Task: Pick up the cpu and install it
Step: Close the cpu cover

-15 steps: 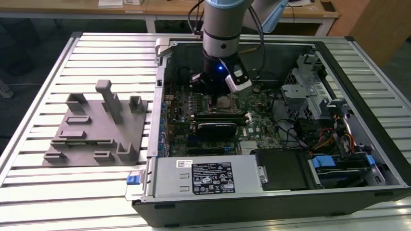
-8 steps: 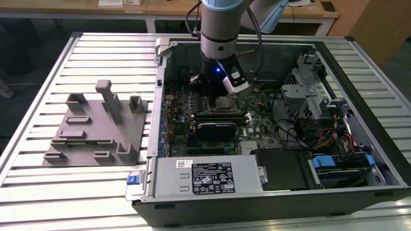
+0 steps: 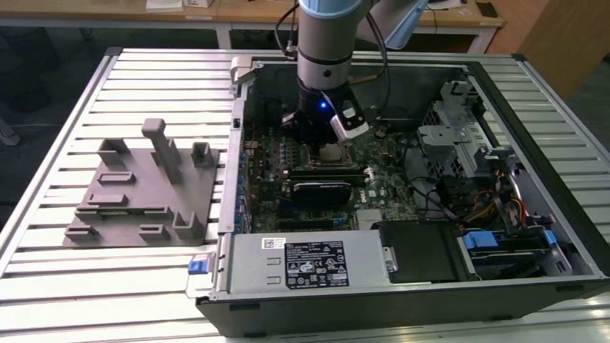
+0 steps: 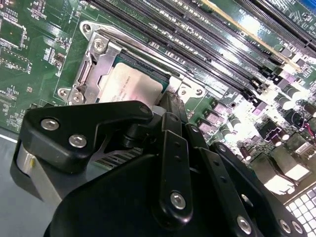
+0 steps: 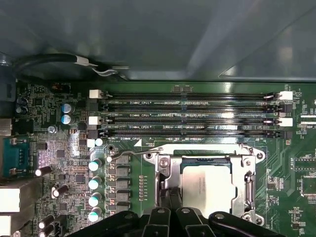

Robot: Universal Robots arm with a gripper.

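Note:
The cpu (image 5: 205,182) is a flat silvery square lying level inside the metal socket frame (image 5: 163,170) on the green motherboard. It also shows in the second wrist view as the cpu (image 4: 129,85). My gripper (image 5: 170,193) hangs low over the socket, its two thin black fingers (image 4: 170,101) drawn together at the chip's edge. They stand beside the chip, not around it. In the exterior view the gripper (image 3: 327,143) is down inside the open computer case, over a pale square that is the cpu (image 3: 331,153).
Memory slots (image 5: 187,116) run along one side of the socket, and capacitors (image 5: 94,182) line another. A power supply (image 3: 305,264), drive cage (image 3: 462,132) and cables (image 3: 448,196) crowd the case. A grey fixture block (image 3: 143,189) sits on the slatted table at the exterior view's left.

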